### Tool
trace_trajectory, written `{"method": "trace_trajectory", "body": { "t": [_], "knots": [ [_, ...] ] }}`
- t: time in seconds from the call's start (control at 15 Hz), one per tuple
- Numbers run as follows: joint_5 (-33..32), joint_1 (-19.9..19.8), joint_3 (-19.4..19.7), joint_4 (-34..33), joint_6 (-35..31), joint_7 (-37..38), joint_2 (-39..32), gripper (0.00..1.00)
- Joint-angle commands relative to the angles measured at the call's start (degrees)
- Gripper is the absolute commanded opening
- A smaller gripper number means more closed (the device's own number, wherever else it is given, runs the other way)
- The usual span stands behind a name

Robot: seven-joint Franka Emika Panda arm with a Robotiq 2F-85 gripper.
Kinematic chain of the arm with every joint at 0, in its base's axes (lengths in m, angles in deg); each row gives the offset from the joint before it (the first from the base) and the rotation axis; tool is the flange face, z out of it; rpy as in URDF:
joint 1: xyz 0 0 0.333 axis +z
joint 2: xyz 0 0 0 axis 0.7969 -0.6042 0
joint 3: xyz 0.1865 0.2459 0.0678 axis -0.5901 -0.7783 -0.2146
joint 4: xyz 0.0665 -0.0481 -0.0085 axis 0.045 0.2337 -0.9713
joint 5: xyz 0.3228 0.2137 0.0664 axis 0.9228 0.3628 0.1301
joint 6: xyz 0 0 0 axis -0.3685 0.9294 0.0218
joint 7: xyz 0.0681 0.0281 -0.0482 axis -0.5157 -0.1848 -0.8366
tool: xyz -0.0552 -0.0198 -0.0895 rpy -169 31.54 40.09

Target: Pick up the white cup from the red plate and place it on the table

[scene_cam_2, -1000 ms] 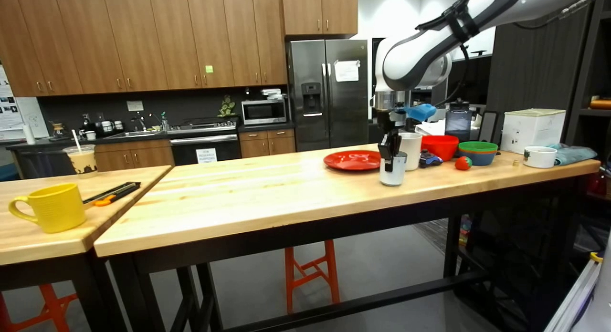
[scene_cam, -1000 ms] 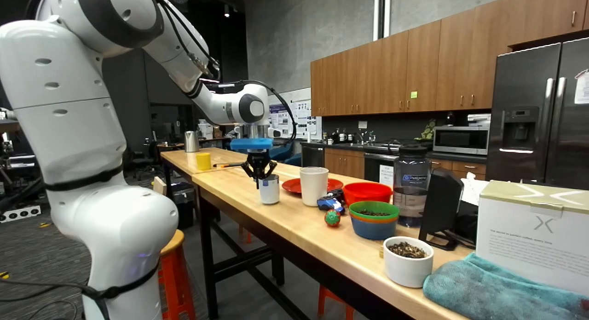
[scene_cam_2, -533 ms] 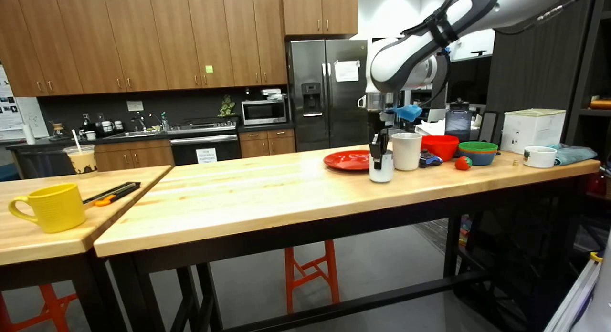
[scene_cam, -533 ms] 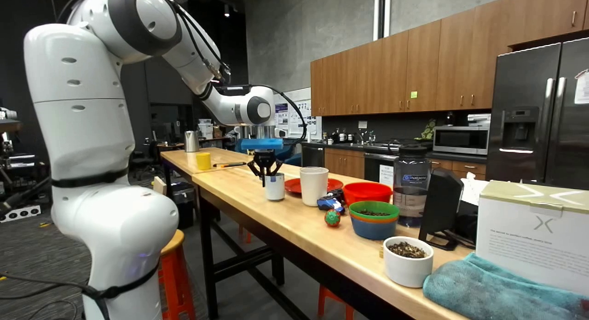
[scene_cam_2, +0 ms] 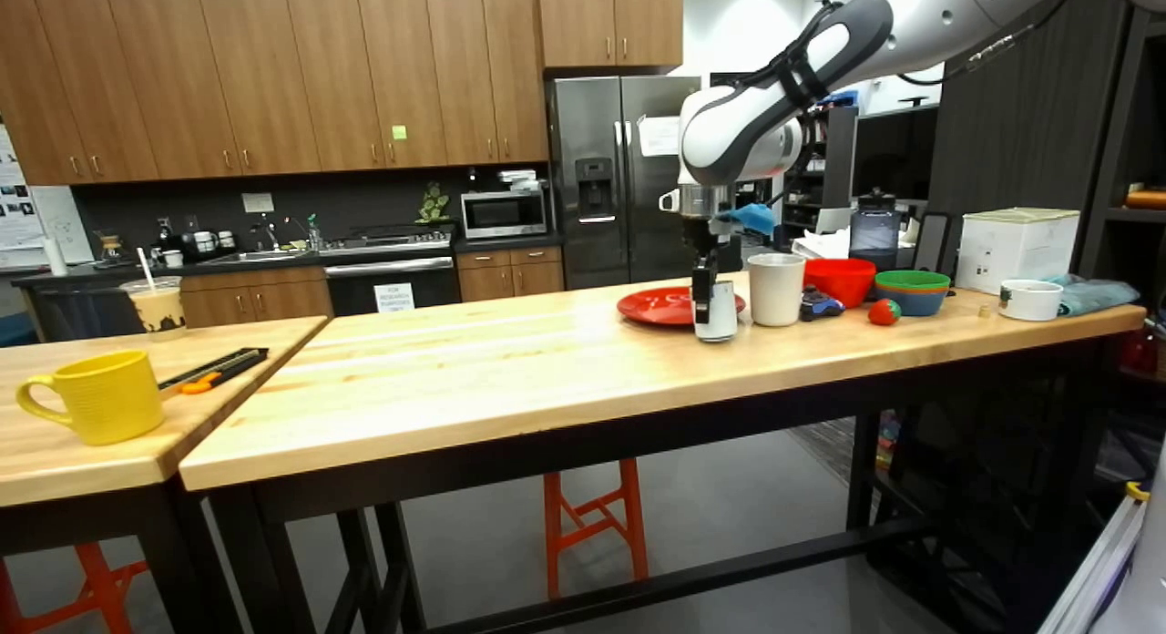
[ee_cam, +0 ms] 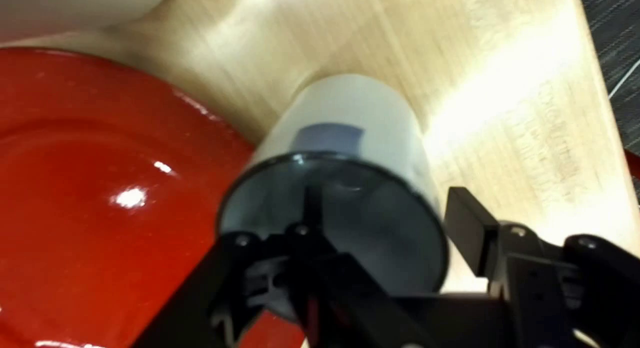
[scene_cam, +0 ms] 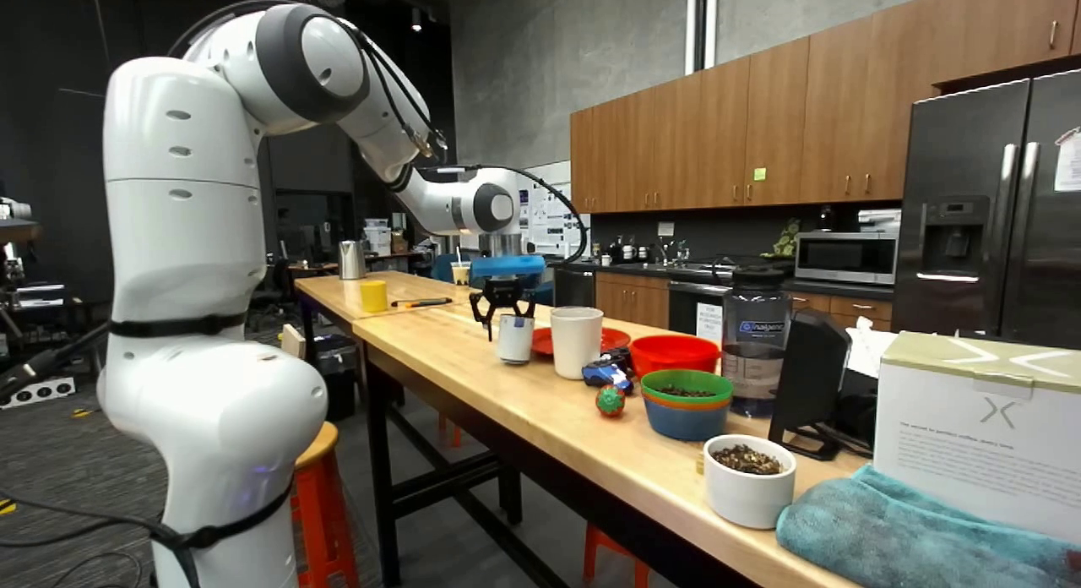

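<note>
table (scene_cam_2: pixel 455 361): slightly tilted cup (ee_cam: pixel 370 203) on or just above, plate (ee_cam: pixel 90 248) at its nine o'clock (wrist view). gripper (ee_cam: pixel 387 214) has just parted partway astride cup's wall, gripping nothing; placing looks nearly done.

Has wooden cabinets (scene_cam_2: pixel 310 78) above and left of the refrigerator (scene_cam_2: pixel 629 215), a grey wall (scene_cam: pixel 540 73) farther left, grey floor (scene_cam_2: pixel 729 488) in front
</note>
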Motion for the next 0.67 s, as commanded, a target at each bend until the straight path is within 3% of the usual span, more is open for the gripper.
{"method": "trace_trajectory", "body": {
  "t": [0.0,0.07,0.6],
  "knots": [
    [-3.9,-1.4,0.6,-8.3,4.2,-5.9,-2.6,0.95],
    [-4.6,-1.8,0.6,-10.2,4.8,-6.9,-3.0,1.0],
    [-8.1,-3.1,0.9,-23.9,6.7,-11.3,-6.4,1.0]
  ]
}}
